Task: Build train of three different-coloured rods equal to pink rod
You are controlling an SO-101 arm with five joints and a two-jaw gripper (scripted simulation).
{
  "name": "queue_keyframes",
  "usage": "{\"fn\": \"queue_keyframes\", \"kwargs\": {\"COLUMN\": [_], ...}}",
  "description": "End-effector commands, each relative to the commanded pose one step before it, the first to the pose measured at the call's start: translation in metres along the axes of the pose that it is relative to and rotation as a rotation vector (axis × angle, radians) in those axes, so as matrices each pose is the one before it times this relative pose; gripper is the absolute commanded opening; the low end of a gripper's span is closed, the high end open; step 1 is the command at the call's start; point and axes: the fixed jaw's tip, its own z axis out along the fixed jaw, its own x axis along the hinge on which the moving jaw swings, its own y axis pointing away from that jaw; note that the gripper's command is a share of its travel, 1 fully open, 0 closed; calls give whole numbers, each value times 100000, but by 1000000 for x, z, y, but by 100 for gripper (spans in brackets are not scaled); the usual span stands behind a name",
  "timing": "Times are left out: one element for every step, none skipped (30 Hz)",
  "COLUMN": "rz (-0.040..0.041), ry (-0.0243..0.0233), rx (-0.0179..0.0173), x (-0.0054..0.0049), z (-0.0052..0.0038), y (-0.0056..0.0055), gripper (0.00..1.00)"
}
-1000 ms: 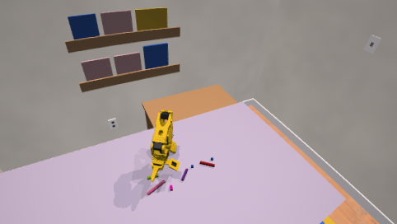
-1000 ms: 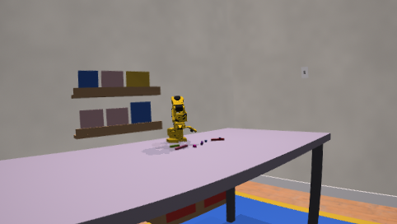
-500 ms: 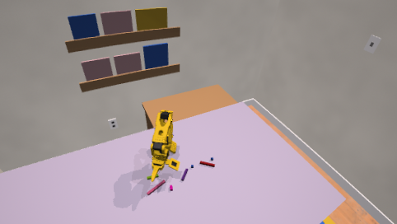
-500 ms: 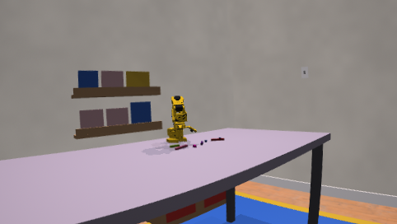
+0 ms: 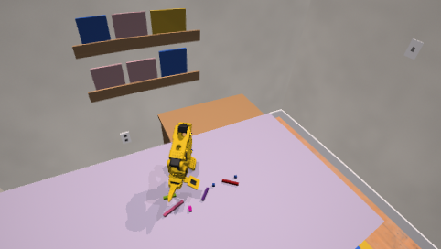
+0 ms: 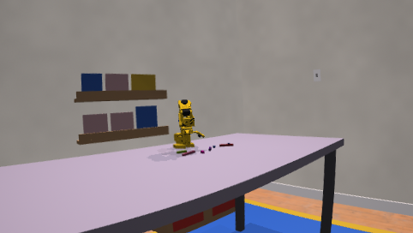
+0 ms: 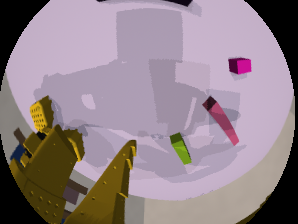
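Observation:
My gripper (image 5: 183, 190) (image 7: 85, 127) (image 6: 198, 135) is open and empty, pointing down just above the table. A short lime rod (image 5: 166, 197) (image 7: 180, 148) (image 6: 181, 152) lies right beside its long finger's tip. The pink rod (image 5: 173, 208) (image 7: 221, 120) (image 6: 188, 152) lies a little beyond the lime one. A small magenta rod (image 5: 189, 209) (image 7: 240, 66) (image 6: 202, 151) lies near the pink rod's end. The purple rod (image 5: 204, 194) (image 6: 210, 148) lies further out, with a blue cube (image 5: 213, 185) at its far end. A red rod (image 5: 230, 182) (image 6: 226, 145) and a second blue cube (image 5: 235, 176) lie to the right.
The rods lie on a lilac table (image 5: 297, 183) (image 6: 257, 158), in front of the arm's base (image 5: 176, 171). A brown cabinet (image 5: 215, 112) stands behind the table. Wall shelves (image 5: 137, 43) hang far behind.

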Motion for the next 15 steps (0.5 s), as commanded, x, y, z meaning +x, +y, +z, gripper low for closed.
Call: {"fn": "queue_keyframes", "kwargs": {"rz": [-680, -136, -136, -136, -136, -136, -136, -136, -136, -136, -136, 0, 0, 1424, 138], "ry": [-478, -35, -34, -33, -31, -30, -29, -28, -27, -26, -25, 0, 0, 383, -24], "rx": [7051, 793, 793, 793, 793, 793, 793, 793, 793, 793, 793, 0, 0, -10098, 513], "x": [-713, -49, -47, -45, -43, -42, -40, -38, -36, -34, -33, 0, 0, 424, -51], "z": [-7330, -715, -716, -717, -718, -719, -720, -721, -722, -723, -724, 0, 0, 8333, -723], "y": [-11263, -1337, -1338, -1339, -1340, -1340, -1341, -1342, -1343, -1344, -1345, 0, 0, 17393, -885], "gripper": [100, 100, 100, 100, 100, 100, 100, 100, 100, 100, 100, 100, 100, 100, 100]}}
